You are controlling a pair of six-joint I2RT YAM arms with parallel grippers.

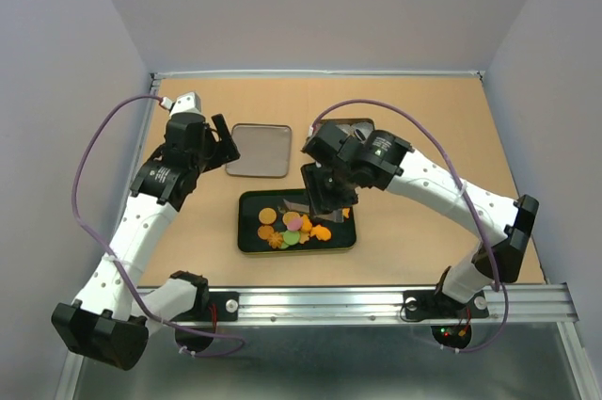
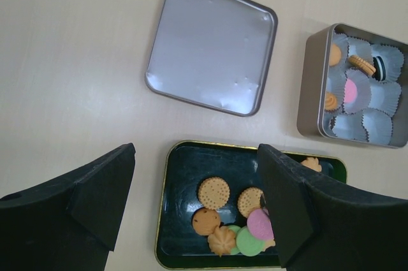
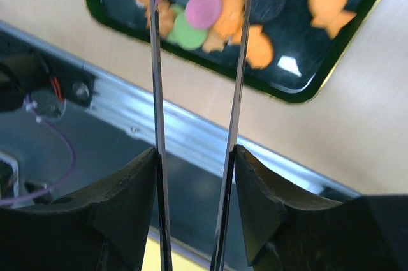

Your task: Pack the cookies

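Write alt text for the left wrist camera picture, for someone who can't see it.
The left hand, open, hovers to one side of a dark tray holding mixed cookies. Beyond it lie a loose metal lid and, to the right, a metal tin lined with paper cups, a few already holding cookies.

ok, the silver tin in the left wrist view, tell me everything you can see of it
The tin is square with rounded corners. It looks like dull silver metal and stands open and upright on the table. White crinkled paper cups line it. Several hold cookies: orange-brown ones, a pink one and one dark sandwich. Its lid lies flat beside it, apart. The dark tray sits close by, not touching. Nothing grips the tin.
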